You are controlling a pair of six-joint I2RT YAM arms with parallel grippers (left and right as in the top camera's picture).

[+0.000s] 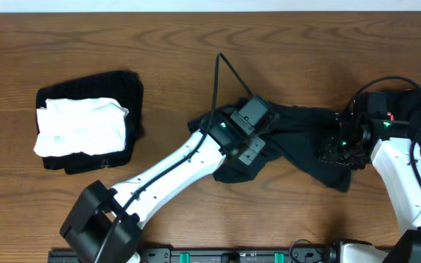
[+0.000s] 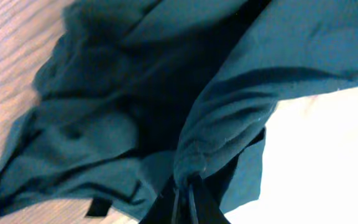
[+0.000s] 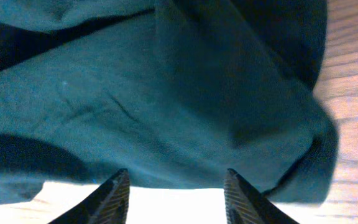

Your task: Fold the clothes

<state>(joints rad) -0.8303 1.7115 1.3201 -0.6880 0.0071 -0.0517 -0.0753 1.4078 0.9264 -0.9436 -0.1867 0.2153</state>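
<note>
A dark teal garment (image 1: 298,139) lies crumpled on the wooden table between my two arms. My left gripper (image 1: 256,137) is shut on a fold of it; in the left wrist view (image 2: 186,186) the cloth (image 2: 123,106) is pinched between the closed fingers and hangs from them. My right gripper (image 1: 340,150) is open at the garment's right side; in the right wrist view (image 3: 176,180) its two fingers are spread just short of the cloth's edge (image 3: 166,106), holding nothing.
A folded stack stands at the left: a white garment (image 1: 79,128) on top of a black one (image 1: 126,91). Another dark cloth (image 1: 419,109) lies at the right edge behind the right arm. A black cable (image 1: 221,73) arcs over the table.
</note>
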